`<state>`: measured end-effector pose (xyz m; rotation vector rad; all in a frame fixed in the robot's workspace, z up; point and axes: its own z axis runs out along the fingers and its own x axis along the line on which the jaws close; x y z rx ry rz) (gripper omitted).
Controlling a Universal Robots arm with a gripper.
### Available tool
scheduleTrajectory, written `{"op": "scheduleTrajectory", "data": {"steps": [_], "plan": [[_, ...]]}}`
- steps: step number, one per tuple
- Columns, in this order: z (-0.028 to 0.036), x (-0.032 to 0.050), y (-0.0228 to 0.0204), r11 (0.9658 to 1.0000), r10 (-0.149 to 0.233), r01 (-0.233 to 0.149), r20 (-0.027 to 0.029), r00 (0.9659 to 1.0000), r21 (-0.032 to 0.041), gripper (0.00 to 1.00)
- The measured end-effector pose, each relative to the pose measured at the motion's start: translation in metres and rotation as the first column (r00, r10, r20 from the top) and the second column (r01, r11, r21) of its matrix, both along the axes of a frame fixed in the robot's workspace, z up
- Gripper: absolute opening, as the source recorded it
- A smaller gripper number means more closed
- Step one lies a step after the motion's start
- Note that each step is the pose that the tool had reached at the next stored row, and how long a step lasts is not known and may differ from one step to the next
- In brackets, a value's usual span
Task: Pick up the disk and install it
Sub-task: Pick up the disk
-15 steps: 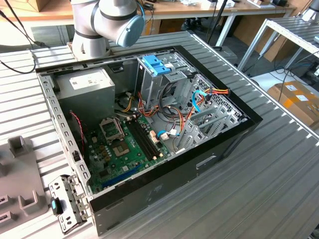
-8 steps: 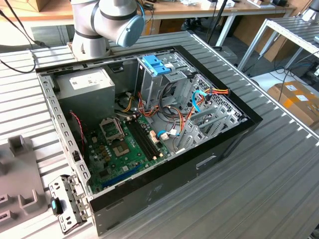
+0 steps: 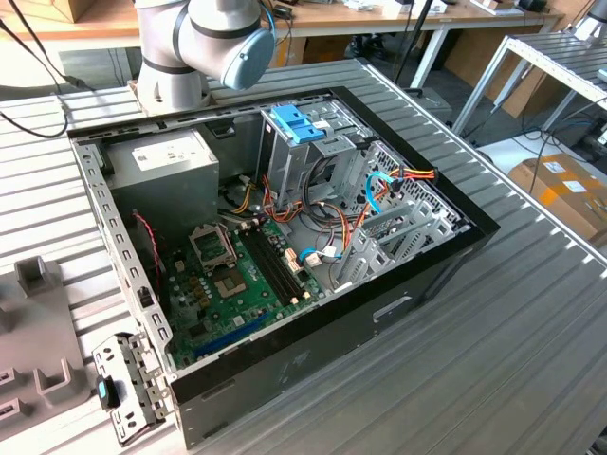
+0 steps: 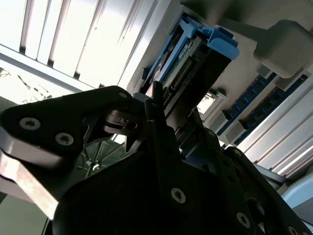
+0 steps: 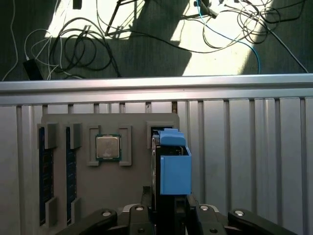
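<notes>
Ribbed metal tabletop [image 3: 531, 313] with an open PC case [image 3: 285, 374] on it, panel off so the insides are reachable from above. Arm [image 3: 204, 38] is rooted at the far side. Off at the exterior view's left sits a grey tray [image 3: 38, 332], and in the first wrist view the pincer [image 5: 167, 198] is right over that tray, closed on the disk [image 5: 173, 166]. Disk stands on edge, squeezed across its flat faces, blue carrier end pointing away from the pincer. My guess is that's so it can slide into a bay end-first. Can't tell if it has cleared its tray slot. Chip [image 5: 108, 147] and memory sticks [image 5: 46, 171] lie in their own pockets beside it. Cage [image 3: 285, 161] with the blue latch [image 3: 297, 123] is in the case's far part.
</notes>
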<state>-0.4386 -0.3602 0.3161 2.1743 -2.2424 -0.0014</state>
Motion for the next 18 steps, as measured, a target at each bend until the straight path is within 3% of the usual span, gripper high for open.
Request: {"op": "scheduleTrajectory", "data": {"steps": [12, 18], "plan": [[0.0008, 0.0000, 0.0000, 1.0000, 0.000, 0.000, -0.0001, 1.0000, 0.0000, 0.35], [0.0115, 0.0000, 0.0000, 1.0000, 0.000, 0.000, 0.0001, 1.0000, 0.0000, 0.35]]}}
